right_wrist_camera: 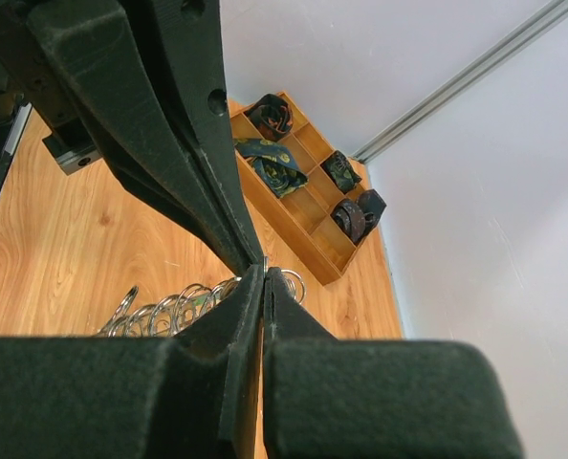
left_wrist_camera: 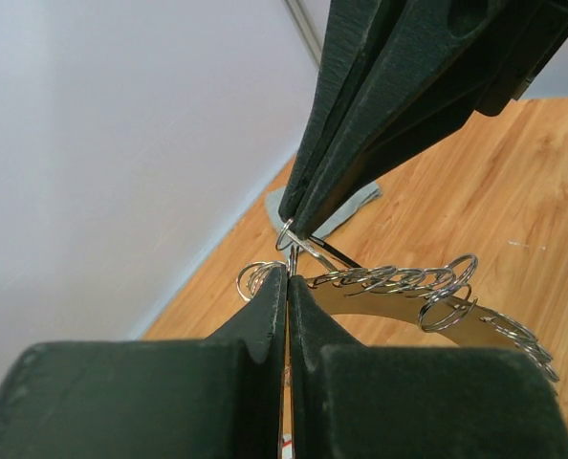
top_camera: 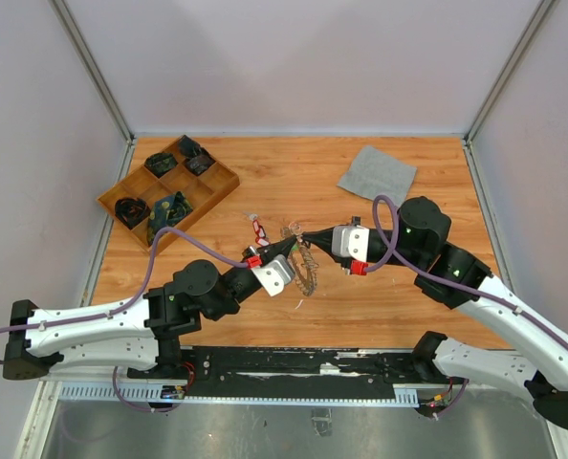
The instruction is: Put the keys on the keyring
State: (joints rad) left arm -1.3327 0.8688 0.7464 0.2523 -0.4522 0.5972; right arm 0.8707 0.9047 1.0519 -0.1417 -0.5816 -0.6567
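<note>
Keyring (left_wrist_camera: 399,279) of thin looped silver wire, nipped by both arms' closed matte-black jaws.

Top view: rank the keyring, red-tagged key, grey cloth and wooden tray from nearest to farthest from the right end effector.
1. keyring: at the tips of the right end effector, centre of the table.
2. red-tagged key: lying just left of the tips in the picture.
3. grey cloth: far side, right of centre.
4. wooden tray: far left corner.
</note>
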